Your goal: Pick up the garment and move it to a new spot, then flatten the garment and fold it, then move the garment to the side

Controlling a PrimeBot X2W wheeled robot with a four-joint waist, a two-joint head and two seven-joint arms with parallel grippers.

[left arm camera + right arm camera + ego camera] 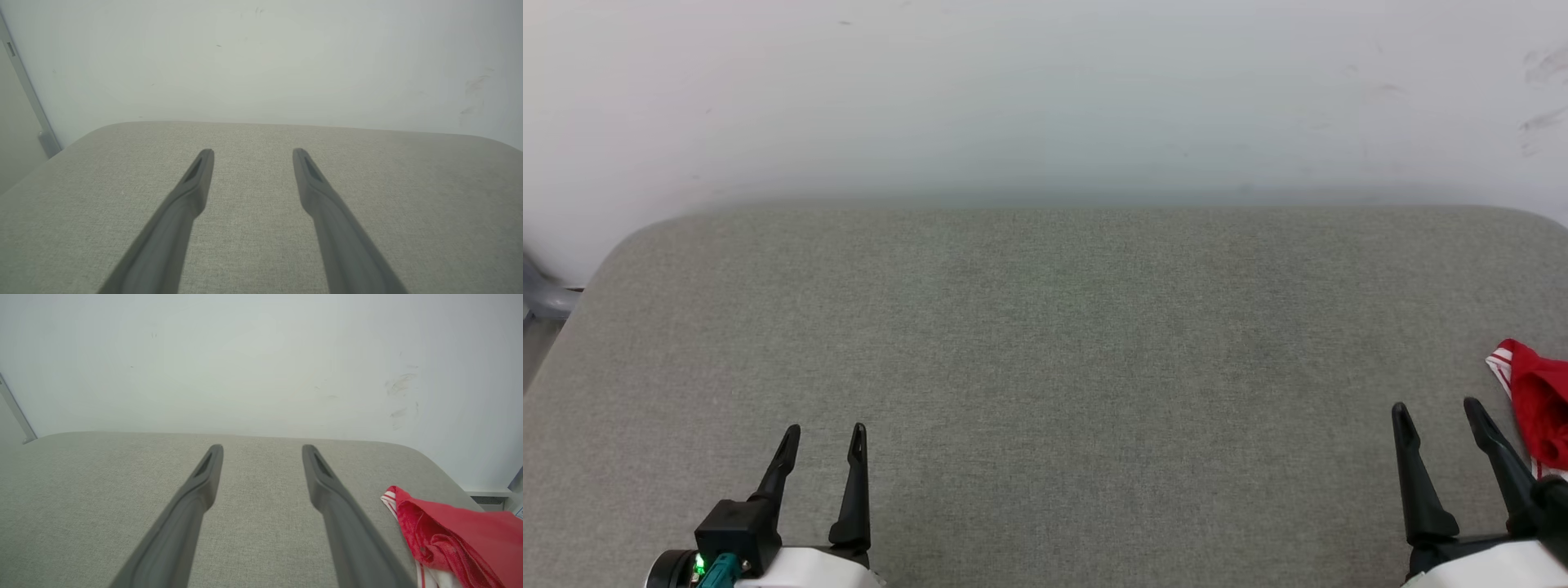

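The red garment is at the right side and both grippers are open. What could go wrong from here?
The garment lies bunched near the right edge of the grey surface; a pull might drag it off.
The head view cuts it off, so the right gripper may pinch several layers.

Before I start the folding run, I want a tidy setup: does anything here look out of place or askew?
The garment lies crumpled at the right edge of the grey padded surface, just right of the open right gripper. Dark scuff marks smudge the wall behind. Nothing else stands out.
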